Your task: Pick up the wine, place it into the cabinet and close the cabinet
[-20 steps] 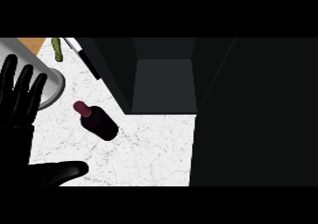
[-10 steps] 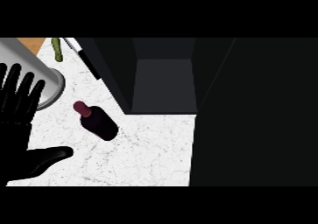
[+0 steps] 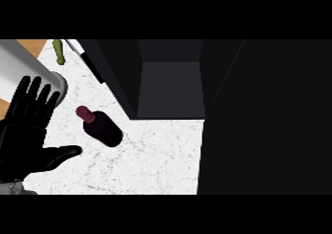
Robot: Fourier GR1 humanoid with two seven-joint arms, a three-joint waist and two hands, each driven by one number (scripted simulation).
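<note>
Your left hand [image 3: 23,137] shows at the view's left edge, palm flat and open. Its fingers [image 3: 34,98] are straight, spread wide and point up the view, with the thumb stretched out to the right. They hold nothing. Your right hand is out of sight.

The wine [image 3: 103,130] stands upright on the table [image 3: 155,160], just right of the fingers and just above the thumb's tip. A strip of bare table shows between it and the hand. Its dark red cap shows up and left, toward the fingers, and its dark body runs down and right, away from them.

The table is white stone with fine grey veins. Up and right of the fingers, beyond the wine, the cabinet [image 3: 172,89] stands open, with dark walls around a grey inside. Right of it, a dark panel [image 3: 270,119] fills that side of the view, well apart from the fingers.

Just above the fingertips is a grey cylinder [image 3: 16,61], and you cannot tell whether they touch it. Further up lie a patch of wood [image 3: 34,45] and a small green thing [image 3: 59,51].
</note>
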